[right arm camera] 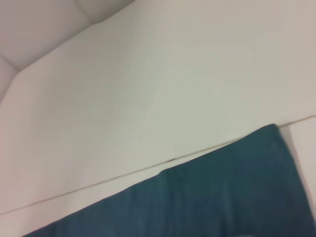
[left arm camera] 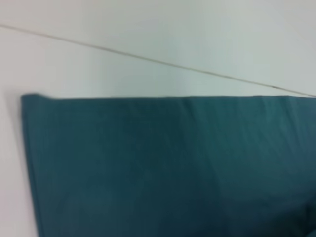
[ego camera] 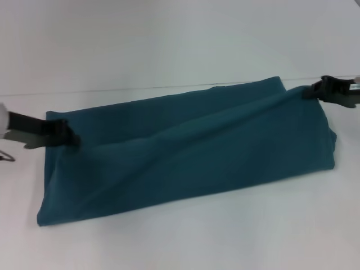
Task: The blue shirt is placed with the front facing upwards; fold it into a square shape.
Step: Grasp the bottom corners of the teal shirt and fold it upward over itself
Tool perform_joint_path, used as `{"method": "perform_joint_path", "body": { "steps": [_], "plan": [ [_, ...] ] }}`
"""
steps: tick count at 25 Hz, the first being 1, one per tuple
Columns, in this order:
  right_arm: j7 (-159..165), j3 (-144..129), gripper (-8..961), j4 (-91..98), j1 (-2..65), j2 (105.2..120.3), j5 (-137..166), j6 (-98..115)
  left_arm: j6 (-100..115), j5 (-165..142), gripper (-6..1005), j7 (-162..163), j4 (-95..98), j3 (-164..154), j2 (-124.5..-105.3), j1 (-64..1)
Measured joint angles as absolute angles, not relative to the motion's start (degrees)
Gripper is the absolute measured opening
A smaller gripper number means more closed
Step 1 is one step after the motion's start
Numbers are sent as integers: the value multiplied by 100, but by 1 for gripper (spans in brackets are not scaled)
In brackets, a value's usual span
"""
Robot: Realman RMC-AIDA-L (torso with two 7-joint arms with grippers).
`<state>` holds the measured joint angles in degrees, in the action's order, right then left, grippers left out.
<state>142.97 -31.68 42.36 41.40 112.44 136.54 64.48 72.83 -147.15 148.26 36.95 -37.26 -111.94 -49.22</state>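
- The blue shirt (ego camera: 191,149) lies across the white table (ego camera: 180,236) in front of us as a long band, plain teal side up; no lettering shows in any view.
- We judge the task part done: the shirt looks folded lengthwise into a strip, but it is still far wider than it is deep, so it is not yet a square.
- Our left gripper (ego camera: 72,138) sits at the shirt's left end, fingers pinched on the cloth edge there.
- Our right gripper (ego camera: 313,90) is at the far right corner, also clamped on fabric, with a ridge of cloth rising toward it.
- A diagonal crease runs between the two held ends, so the top layer seems lifted or under tension, not lying flat.
- What remains, in our judgement: bring one end over the other, perhaps more than once, and flatten the wrinkles.
- No containers appear in these views; only the shirt rests on the table.
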Motion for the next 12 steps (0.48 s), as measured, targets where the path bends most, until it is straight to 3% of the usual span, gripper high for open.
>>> {"method": "perform_joint_path", "body": {
  "steps": [12],
  "plan": [
    [14300, -4028, 40, 3642, 4308, 11389, 13685, 4842, 6389, -14664, 0, 14827, 3604, -3718, -11344, -4962]
  ]
}}
